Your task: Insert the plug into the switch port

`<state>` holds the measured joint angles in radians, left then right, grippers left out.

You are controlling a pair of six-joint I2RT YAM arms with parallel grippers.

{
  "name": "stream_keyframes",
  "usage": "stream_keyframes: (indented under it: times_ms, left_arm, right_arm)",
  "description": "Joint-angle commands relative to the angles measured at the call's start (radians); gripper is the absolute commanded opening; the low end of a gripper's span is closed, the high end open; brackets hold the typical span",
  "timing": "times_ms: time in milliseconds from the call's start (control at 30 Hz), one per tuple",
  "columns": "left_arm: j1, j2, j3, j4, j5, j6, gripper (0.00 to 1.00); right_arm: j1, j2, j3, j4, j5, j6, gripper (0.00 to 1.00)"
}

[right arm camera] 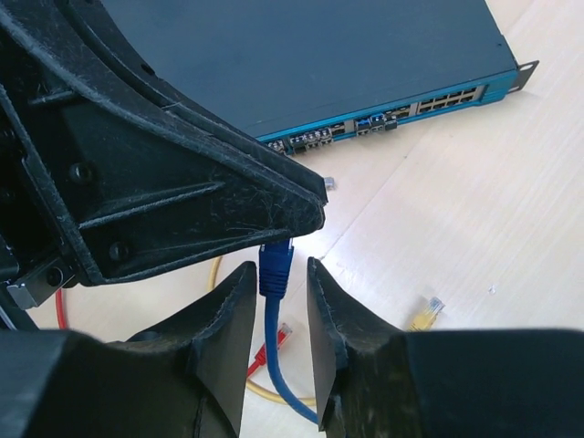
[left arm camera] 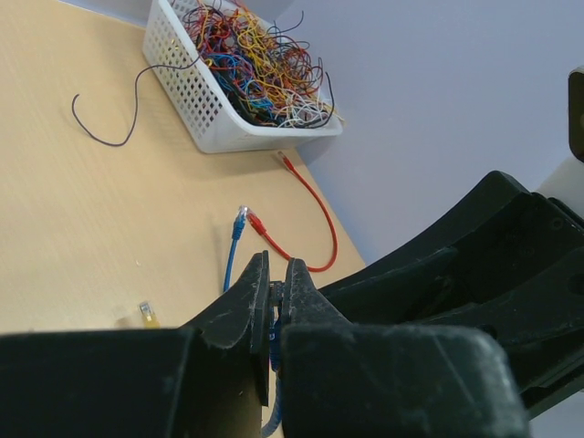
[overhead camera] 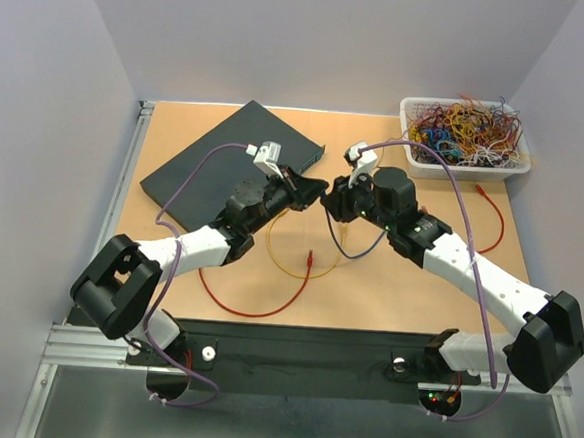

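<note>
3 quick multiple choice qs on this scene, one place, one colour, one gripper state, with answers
1. Where does the white basket stand?
A) far right corner of the table
B) near left corner
C) table's middle

2. What colour is the cable between the fingers of the right gripper?
A) red
B) blue
C) yellow

3. The left gripper is
A) wide open
B) out of view
C) shut on that cable

1 A: the top view shows it there.
2 B: plain in the right wrist view.
3 C: its fingers pinch blue in the left wrist view.

Bright even light, soft shadows, near foregrnd blurry.
</note>
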<state>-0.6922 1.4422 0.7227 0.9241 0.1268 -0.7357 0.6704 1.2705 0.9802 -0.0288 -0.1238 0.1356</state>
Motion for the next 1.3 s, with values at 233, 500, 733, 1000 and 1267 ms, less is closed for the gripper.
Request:
stream_keyframes:
  times_ms: [233,500,733,1000,1267]
  left_arm:
    - [-0.013,-0.048,0.011,0.050,-0.018,-0.001,0.00]
    - [-0.015,-0.059,0.001,0.056,-0.033,-0.007,0.00]
    - [-0.013,-0.068,-0.012,0.035,-0.082,-0.024,0.00]
    - [-0.013,-0.066,-0.012,0.038,-0.085,-0.048,0.00]
    - [-0.015,-0.071,-0.017,0.048,-0.082,-0.059,0.00]
  right_arm:
    - [0.011,0.026,0.049,0.053,0.026,-0.002,0.33]
    - [0.009,0.021,0.048,0.053,0.038,0.004,0.30]
    - [0.009,-0.020,0.041,0.053,0.047,0.012,0.39]
    - [0.009,-0.025,0.037,0.053,0.039,0.016,0.42]
    - [0.009,-0.014,0.046,0.058,0.033,0.022,0.41]
